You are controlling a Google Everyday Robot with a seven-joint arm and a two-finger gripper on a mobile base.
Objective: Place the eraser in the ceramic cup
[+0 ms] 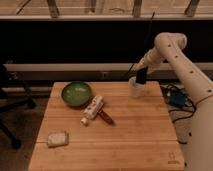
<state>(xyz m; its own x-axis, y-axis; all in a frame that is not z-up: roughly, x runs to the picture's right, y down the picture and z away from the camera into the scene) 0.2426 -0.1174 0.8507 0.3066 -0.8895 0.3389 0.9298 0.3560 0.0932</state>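
Observation:
The white ceramic cup stands near the table's back right edge. My gripper hangs at the end of the white arm, just above and slightly right of the cup's rim. It is shut on the eraser, a small dark block that points down over the cup's mouth. The block's lower end is close to the rim; I cannot tell whether it touches.
On the wooden table sit a green bowl at back left, a white tube with a red handle in the middle, and a pale pad at front left. A blue object with cables lies right of the table; a chair stands at left.

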